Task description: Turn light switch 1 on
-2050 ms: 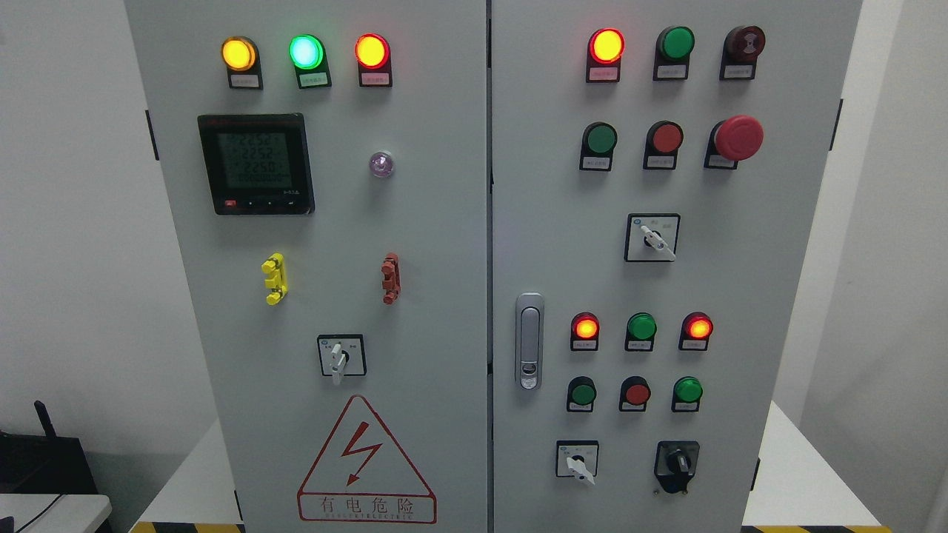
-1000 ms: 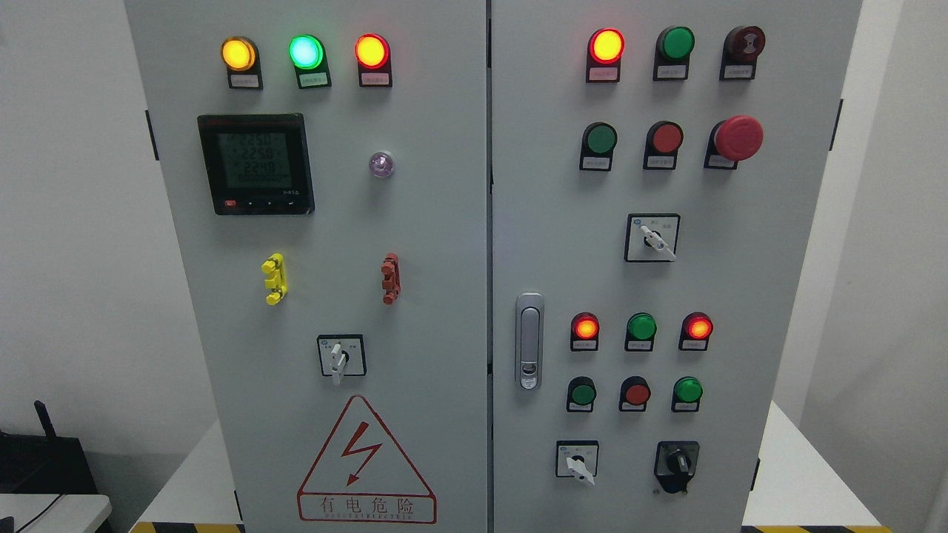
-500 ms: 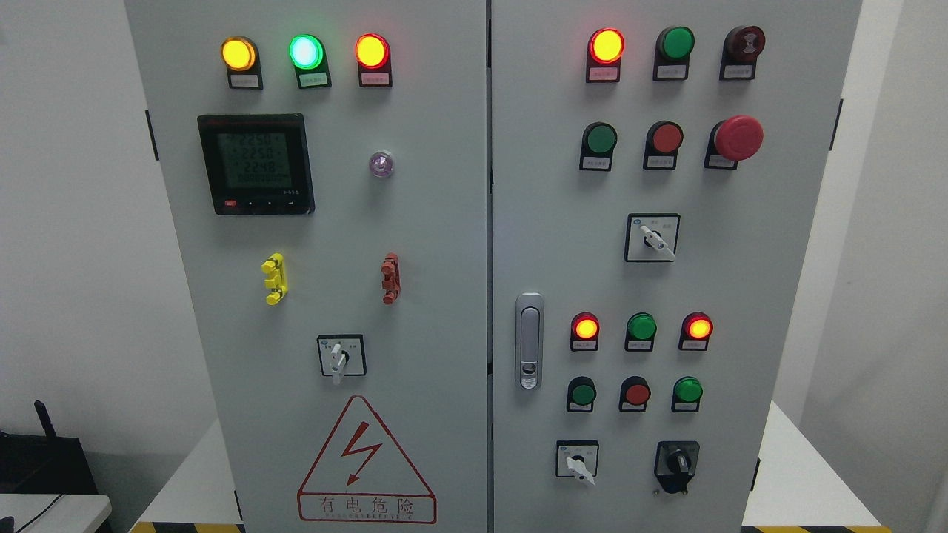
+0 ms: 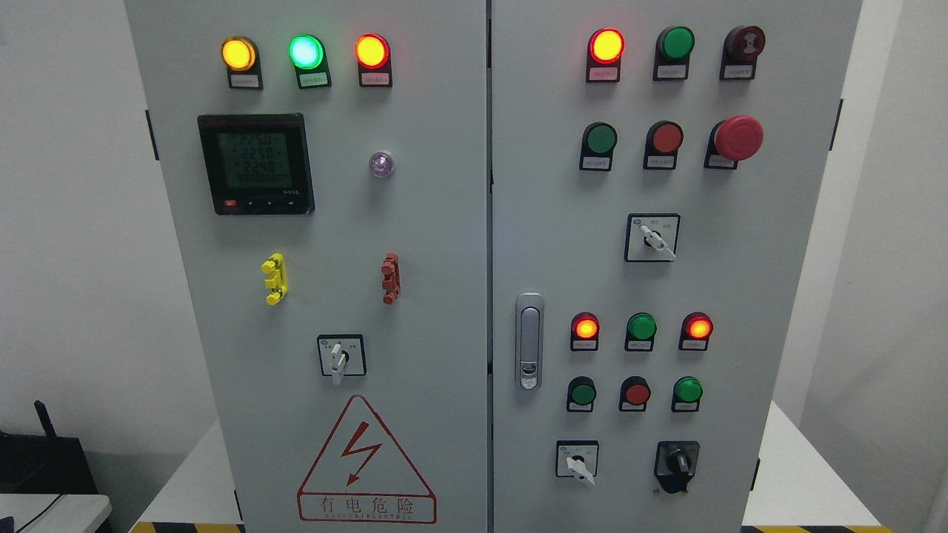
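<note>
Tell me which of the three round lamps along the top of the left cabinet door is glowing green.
The middle round lamp glows green; the left round lamp beside it glows amber and the right round lamp glows red-orange.

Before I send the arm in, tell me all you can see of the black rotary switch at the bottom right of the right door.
The black rotary switch sits on a black, seemingly plastic square plate on the grey metal right door, right of the white-handled selector switch. Its round black knob bears a ridge pointing roughly down-left. Below hangs a small dark tab. Nothing touches it; no hand is in view.
</note>
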{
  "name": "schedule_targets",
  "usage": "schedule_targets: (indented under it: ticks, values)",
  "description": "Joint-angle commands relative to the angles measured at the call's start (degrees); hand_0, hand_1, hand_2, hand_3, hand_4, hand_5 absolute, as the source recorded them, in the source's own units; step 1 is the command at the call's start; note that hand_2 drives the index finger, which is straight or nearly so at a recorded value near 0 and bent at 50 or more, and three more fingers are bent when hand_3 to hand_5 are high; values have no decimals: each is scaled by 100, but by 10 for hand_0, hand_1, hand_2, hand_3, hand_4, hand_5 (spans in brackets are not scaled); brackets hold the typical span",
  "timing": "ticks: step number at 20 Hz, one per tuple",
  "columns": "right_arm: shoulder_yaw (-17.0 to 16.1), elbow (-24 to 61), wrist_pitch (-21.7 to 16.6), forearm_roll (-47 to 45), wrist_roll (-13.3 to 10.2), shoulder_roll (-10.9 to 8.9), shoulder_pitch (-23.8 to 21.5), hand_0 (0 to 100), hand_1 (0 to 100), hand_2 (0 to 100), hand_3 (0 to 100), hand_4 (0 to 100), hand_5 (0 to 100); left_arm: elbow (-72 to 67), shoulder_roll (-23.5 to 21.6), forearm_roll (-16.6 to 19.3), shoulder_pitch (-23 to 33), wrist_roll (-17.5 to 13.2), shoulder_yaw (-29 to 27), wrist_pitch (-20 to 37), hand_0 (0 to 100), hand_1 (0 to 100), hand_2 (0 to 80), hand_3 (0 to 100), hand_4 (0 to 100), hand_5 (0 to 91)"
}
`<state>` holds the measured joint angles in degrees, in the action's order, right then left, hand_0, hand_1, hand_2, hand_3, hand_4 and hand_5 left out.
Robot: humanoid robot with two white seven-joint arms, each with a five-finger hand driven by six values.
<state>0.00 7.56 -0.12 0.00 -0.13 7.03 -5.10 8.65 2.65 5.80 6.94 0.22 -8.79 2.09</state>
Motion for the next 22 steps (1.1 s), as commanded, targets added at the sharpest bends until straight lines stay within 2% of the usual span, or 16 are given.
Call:
schedule_targets:
  ticks: [1, 8, 10, 12, 14, 17, 20, 22]
  values:
    - [114, 0, 3, -149, 4, 0, 0, 120, 389, 0, 0, 0, 0, 487, -37, 26, 184, 31, -456, 98, 336, 49, 0, 0, 41, 0]
    - [114, 0, 3, -149, 4, 0, 0, 120, 389, 0, 0, 0, 0, 1761, -168, 79, 589, 31, -1272, 318, 343, 95, 0, 2, 120, 0]
    - [114, 0, 3, -149, 4, 0, 0, 120, 389, 0, 0, 0, 0, 1964, -186, 87, 624, 22, -1501, 546, 351, 118, 0, 26, 158, 0]
    - [114, 0, 3, -149, 4, 0, 0, 120, 389, 0, 0, 0, 0, 2280, -186, 96, 694, -30, -1782, 1037, 358, 148, 0, 70, 212, 0]
    - [114, 0, 3, -149, 4, 0, 0, 120, 389, 0, 0, 0, 0, 2631, -178, 105, 765, -31, -2046, 1293, 364, 185, 0, 104, 247, 0]
    - [114, 0, 3, -149, 4, 0, 0, 120, 389, 0, 0, 0, 0, 3561, -186, 333, 975, -66, -2608, 1347, 383, 225, 9, 264, 372, 0]
    - [114, 0, 3, -149, 4, 0, 0, 120, 389, 0, 0, 0, 0, 4458, -186, 351, 1099, -346, -3109, 1750, 414, 247, 95, 373, 437, 34]
    - [114, 0, 3, -149, 4, 0, 0, 120, 389, 0, 0, 0, 0, 4959, -195, 351, 1134, -391, -3329, 1979, 431, 248, 193, 429, 489, 97]
